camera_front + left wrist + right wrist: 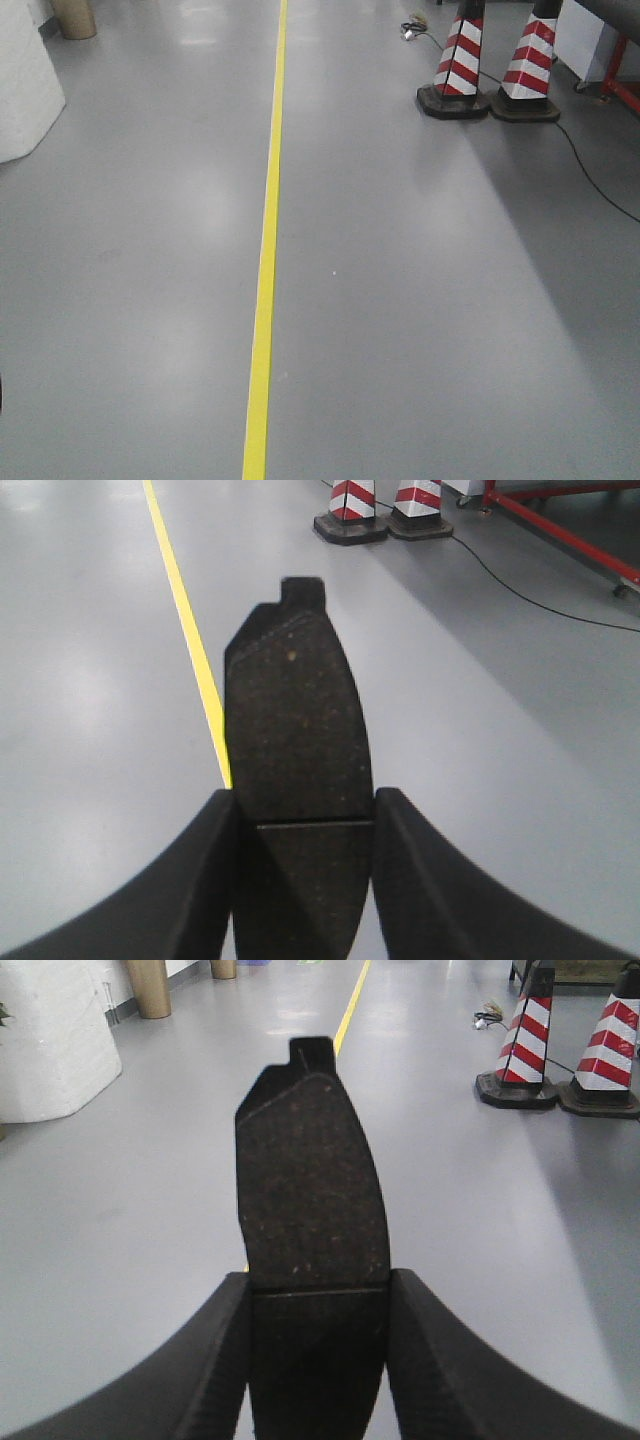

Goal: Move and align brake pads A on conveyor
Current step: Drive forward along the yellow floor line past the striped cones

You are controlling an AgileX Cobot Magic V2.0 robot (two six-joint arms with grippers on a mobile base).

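Observation:
In the left wrist view a dark grey brake pad with a centre groove and an end tab sticks forward, clamped between the black fingers of my left gripper, which is shut on it. The right wrist view shows another brake pad of the same kind, held the same way by my right gripper, also shut. Both pads hang above grey floor. The conveyor is out of view. Neither gripper appears in the front view.
A yellow floor line runs straight ahead over grey floor. Two red-and-white striped cones stand at the far right, with a black cable trailing past them. A white bulky object sits far left, and a red frame at the right.

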